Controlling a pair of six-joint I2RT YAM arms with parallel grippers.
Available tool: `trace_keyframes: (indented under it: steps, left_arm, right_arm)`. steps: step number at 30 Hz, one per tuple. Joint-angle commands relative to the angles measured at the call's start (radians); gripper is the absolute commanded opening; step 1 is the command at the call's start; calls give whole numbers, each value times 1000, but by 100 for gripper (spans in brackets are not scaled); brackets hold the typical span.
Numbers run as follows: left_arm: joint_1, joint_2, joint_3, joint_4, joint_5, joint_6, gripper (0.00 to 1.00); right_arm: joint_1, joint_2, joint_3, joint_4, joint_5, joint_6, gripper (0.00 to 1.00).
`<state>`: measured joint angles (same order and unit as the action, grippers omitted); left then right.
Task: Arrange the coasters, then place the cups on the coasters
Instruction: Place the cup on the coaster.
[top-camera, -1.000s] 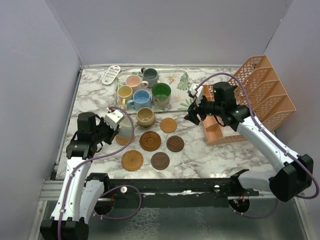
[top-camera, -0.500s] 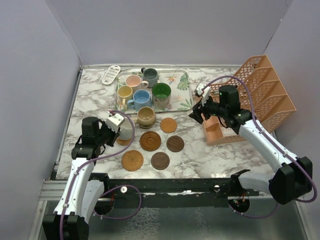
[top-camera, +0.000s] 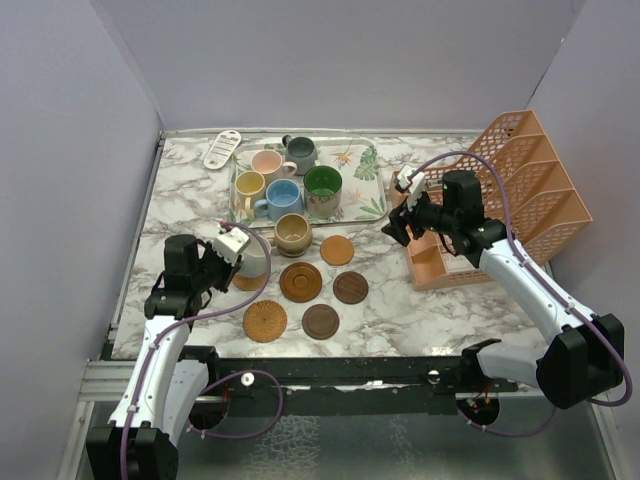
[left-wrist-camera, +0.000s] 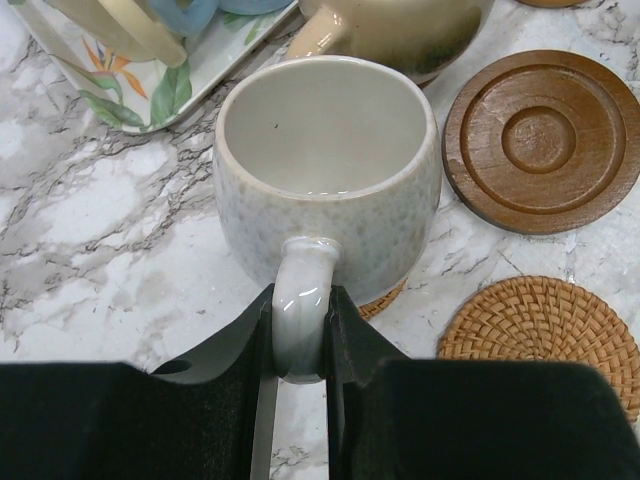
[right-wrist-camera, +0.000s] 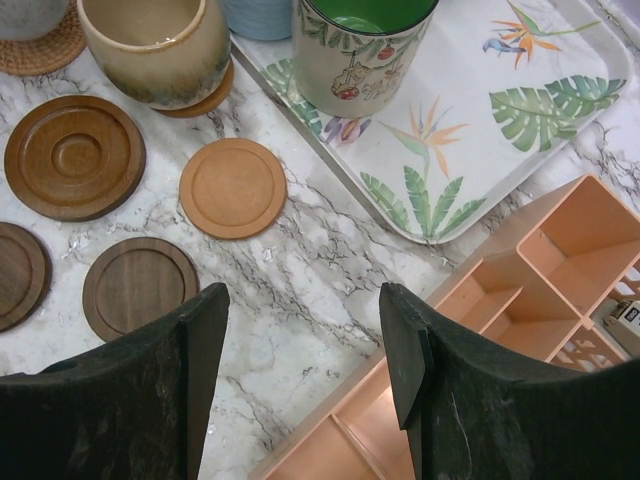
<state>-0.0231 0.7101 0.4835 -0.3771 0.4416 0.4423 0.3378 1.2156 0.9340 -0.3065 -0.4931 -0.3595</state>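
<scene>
My left gripper (left-wrist-camera: 300, 305) is shut on the handle of the cream-white cup (left-wrist-camera: 325, 190). The cup is held upright over a woven coaster (left-wrist-camera: 386, 298); only the coaster's edge shows beneath it. From above, this cup (top-camera: 252, 258) is at the left end of the coasters. The tan cup (top-camera: 291, 233) sits on a coaster beside it. Bare coasters lie nearby: a light orange one (top-camera: 337, 250), a ringed brown one (top-camera: 300, 281), two dark ones (top-camera: 350, 287) and a woven one (top-camera: 265, 321). My right gripper (right-wrist-camera: 305, 330) hangs open and empty over the marble near the rack.
The leaf-patterned tray (top-camera: 362, 207) at the back holds the pink (top-camera: 267, 162), grey-blue (top-camera: 300, 153), yellow (top-camera: 248, 185), light blue (top-camera: 283, 197) and green-inside (top-camera: 322, 187) cups. An orange mesh rack (top-camera: 520, 195) stands at the right. A white slotted object (top-camera: 222, 148) lies at the back left.
My left gripper has come down and back a little with the cream-white cup, bringing it towards the woven coaster. My right arm has drawn back to the right, towards the rack.
</scene>
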Motion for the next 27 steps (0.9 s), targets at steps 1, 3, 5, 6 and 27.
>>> trace_keyframes:
  steps: [1,3,5,6,27]
  left_arm:
    - [8,-37,-26,116,95,56,0]
    - [8,-43,-47,128,101,71,0]
    - [8,-48,-67,147,104,81,0]
    - [8,-51,-77,158,105,80,0]
    - [17,-86,-134,234,112,88,0]
  right_arm:
    - [-9,2,-11,30,2,-1,63]
    - [-11,2,-13,29,6,-2,63]
    - [-14,5,-14,28,6,-4,63]
    - [-14,7,-14,26,6,-5,63]
    - [-43,19,-23,16,-9,-15,63]
